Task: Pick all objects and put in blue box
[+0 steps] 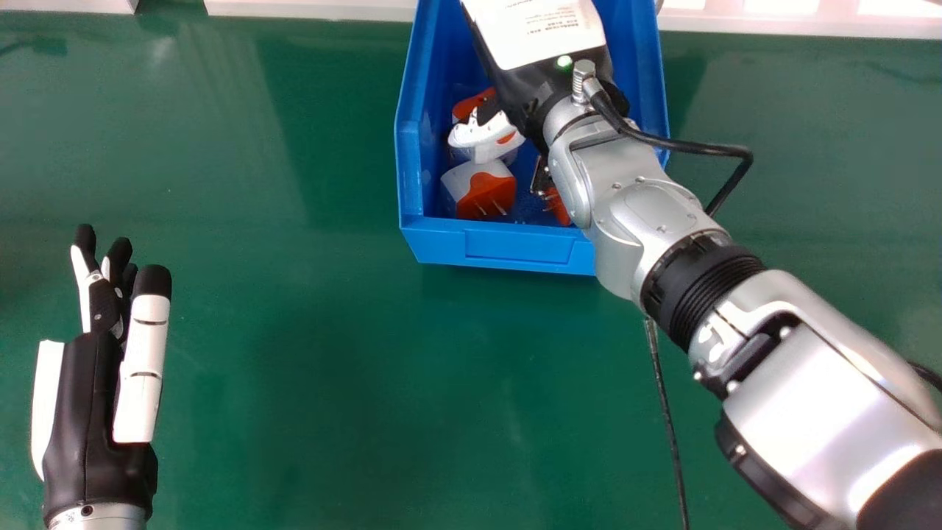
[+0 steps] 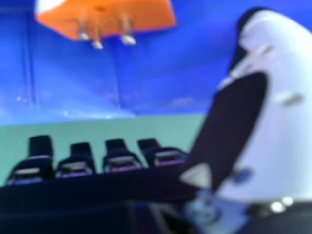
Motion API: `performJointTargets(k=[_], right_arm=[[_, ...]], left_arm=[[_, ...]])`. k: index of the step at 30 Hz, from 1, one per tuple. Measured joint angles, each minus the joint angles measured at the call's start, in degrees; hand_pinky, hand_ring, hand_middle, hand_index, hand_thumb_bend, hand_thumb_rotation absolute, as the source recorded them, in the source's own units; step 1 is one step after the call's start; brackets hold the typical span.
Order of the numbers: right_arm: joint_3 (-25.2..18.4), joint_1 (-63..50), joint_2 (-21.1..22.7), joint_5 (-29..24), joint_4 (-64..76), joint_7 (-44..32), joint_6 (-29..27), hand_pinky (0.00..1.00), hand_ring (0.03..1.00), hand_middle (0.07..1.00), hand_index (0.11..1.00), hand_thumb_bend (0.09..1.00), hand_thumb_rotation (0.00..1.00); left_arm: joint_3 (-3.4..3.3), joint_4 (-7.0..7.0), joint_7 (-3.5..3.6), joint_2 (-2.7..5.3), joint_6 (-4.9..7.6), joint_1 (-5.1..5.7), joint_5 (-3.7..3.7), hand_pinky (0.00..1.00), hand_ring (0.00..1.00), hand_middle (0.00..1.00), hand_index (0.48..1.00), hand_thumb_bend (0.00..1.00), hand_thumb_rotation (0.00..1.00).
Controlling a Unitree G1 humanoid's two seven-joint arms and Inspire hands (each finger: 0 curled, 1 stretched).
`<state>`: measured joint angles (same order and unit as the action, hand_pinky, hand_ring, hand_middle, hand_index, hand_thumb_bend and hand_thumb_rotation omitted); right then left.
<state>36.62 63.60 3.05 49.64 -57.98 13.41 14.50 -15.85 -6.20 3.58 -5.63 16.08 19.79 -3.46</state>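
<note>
Plug adapters (image 1: 487, 197) in orange and white lie loose inside the blue box (image 1: 499, 246), which sits on the green surface (image 1: 331, 353) ahead of the robot. The plainest of them is by the box's near wall, its pair of metal prongs pointing toward the robot. Just beyond it I can see a white piece with an orange patch (image 1: 486, 138), with more orange farther in, beside the dark edge of the right hand (image 1: 543, 37). Another orange piece with prongs (image 1: 557, 205) is half tucked under the silver right arm (image 1: 640, 191), near the right side of the box. That arm slants in from the lower right, a black cable (image 1: 684, 147) looping off its wrist, and its hand hangs over the box. In the right hand view, the fingers (image 2: 122, 161) are fairly straight, the thumb (image 2: 287, 122) stands well apart from them, and nothing is held in the gap. An orange adapter with three metal prongs (image 2: 109, 17) shows ahead of the fingertips, apart from them. Over on the left, the left hand (image 1: 85, 419) has its fingers extended and grips nothing.
</note>
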Motion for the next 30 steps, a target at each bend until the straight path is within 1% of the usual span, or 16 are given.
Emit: performJointTargets(k=[4, 6, 10, 12, 13, 15, 17, 19, 20, 21, 23, 24, 25, 26, 27, 30], right_arm=[[-0.71, -6.92, 1.96, 0.64, 14.05, -0.24, 2.94, 0.95, 1.0, 1.0, 1.0, 0.386, 0.19], [-0.76, -11.28, 2.96, 1.44, 21.63, -0.37, 5.0, 0.96, 1.0, 1.0, 1.0, 0.392, 0.15], [-0.76, -20.65, 5.59, 5.29, 36.29, -0.17, 7.97, 0.97, 1.0, 1.0, 0.99, 0.414, 0.17], [-0.92, -25.66, 6.76, 6.89, 43.66, -0.12, 8.71, 0.97, 1.0, 1.0, 0.998, 0.402, 0.19], [-0.96, -28.31, 7.28, 7.39, 47.43, -0.14, 8.82, 0.95, 1.0, 1.0, 0.998, 0.382, 0.21], [-1.0, -33.73, 8.45, 8.78, 54.73, -0.23, 8.79, 0.93, 1.0, 1.0, 1.0, 0.351, 0.27], [-1.28, -39.45, 9.57, 9.73, 61.79, -0.23, 8.43, 0.9, 1.0, 1.0, 0.997, 0.328, 0.35], [-1.68, -45.61, 10.89, 11.0, 68.19, 0.0, 7.23, 0.87, 1.0, 1.0, 0.992, 0.308, 0.4], [-2.08, -48.39, 11.65, 11.16, 70.59, 0.14, 6.02, 0.86, 1.0, 1.0, 0.992, 0.288, 0.39], [-2.85, -52.74, 13.18, 10.3, 73.82, 0.56, 3.36, 0.87, 1.0, 1.0, 0.997, 0.258, 0.38], [-3.61, -56.12, 14.87, 8.8, 75.42, 1.34, 0.07, 0.86, 1.0, 1.0, 0.996, 0.24, 0.39], [-5.01, -59.39, 16.5, 6.36, 76.8, 2.64, -3.92, 0.86, 1.0, 1.0, 0.991, 0.237, 0.42], [-5.82, -62.79, 18.33, 4.44, 77.92, 4.05, -7.69, 0.86, 1.0, 1.0, 0.989, 0.236, 0.44], [-6.6, -65.72, 19.9, 2.63, 78.4, 4.87, -11.31, 0.83, 0.987, 0.999, 0.97, 0.238, 0.45], [-7.59, -68.48, 21.41, 0.66, 78.41, 5.62, -14.73, 0.8, 0.974, 0.992, 0.957, 0.241, 0.46], [-10.63, -75.76, 25.99, -3.86, 77.1, 8.44, -25.87, 0.78, 0.96, 0.981, 0.943, 0.264, 0.5]], left_arm=[[-0.17, 0.77, -0.09, -0.16, 0.03, -0.35, 0.1, 1.0, 1.0, 1.0, 1.0, 0.57, 0.93], [-0.22, 0.85, -0.05, -0.3, 0.03, -0.41, 0.08, 1.0, 1.0, 1.0, 1.0, 0.56, 0.94], [-0.39, 1.14, -0.06, -0.59, 0.04, -0.49, 0.04, 1.0, 1.0, 1.0, 1.0, 0.55, 0.94], [-0.44, 1.39, -0.05, -0.62, 0.03, -0.56, -0.01, 1.0, 1.0, 1.0, 1.0, 0.59, 0.93], [-0.47, 1.55, -0.06, -0.65, 0.04, -0.62, 0.0, 1.0, 1.0, 1.0, 1.0, 0.58, 0.94], [-0.54, 2.08, -0.03, -0.81, 0.09, -0.91, 0.0, 1.0, 1.0, 1.0, 1.0, 0.58, 0.94], [-0.78, 2.74, -0.03, -1.17, 0.12, -1.15, -0.01, 1.0, 1.0, 1.0, 1.0, 0.58, 0.94], [-1.09, 3.25, -0.04, -1.52, 0.15, -1.4, -0.03, 1.0, 1.0, 1.0, 1.0, 0.58, 0.94], [-1.24, 3.38, -0.07, -1.66, 0.13, -1.45, -0.03, 1.0, 1.0, 1.0, 1.0, 0.58, 0.94], [-1.4, 3.42, -0.09, -1.74, 0.16, -1.4, -0.04, 1.0, 1.0, 1.0, 1.0, 0.58, 0.95], [-1.44, 3.52, -0.03, -1.78, 0.21, -1.47, -0.11, 1.0, 1.0, 1.0, 1.0, 0.57, 0.94], [-1.36, 3.6, 0.14, -1.78, 0.27, -1.63, -0.2, 1.0, 1.0, 1.0, 1.0, 0.57, 0.94], [-1.47, 3.69, 0.16, -1.81, 0.46, -1.54, -0.59, 1.0, 1.0, 1.0, 1.0, 0.57, 0.93], [-1.59, 3.83, 0.15, -1.86, 0.48, -1.53, -1.04, 1.0, 1.0, 1.0, 1.0, 0.57, 0.93], [-1.64, 3.92, 0.22, -1.89, 0.49, -1.54, -1.16, 1.0, 1.0, 1.0, 1.0, 0.57, 0.93], [-1.65, 4.35, 0.36, -1.91, 0.5, -1.56, -1.34, 1.0, 1.0, 1.0, 1.0, 0.58, 0.93]])
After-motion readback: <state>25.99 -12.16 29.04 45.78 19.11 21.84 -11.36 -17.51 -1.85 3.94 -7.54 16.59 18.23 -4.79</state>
